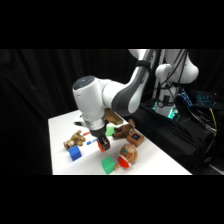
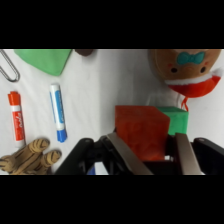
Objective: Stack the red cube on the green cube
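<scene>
While gripper grips red cube, round toy close beside

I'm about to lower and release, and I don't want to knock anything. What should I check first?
1. Grip: red cube held between the jaws of the gripper: ok.
2. Red cube lined up over the green cube: cannot tell; the side view shows them near each other, and the wrist view does not settle it.
3. Green cube's top bare: ok.
4. Room on the toy's side: not ok, the round toy sits right against the green cube.
5. Markers out of the way: ok, off to one side.
</scene>
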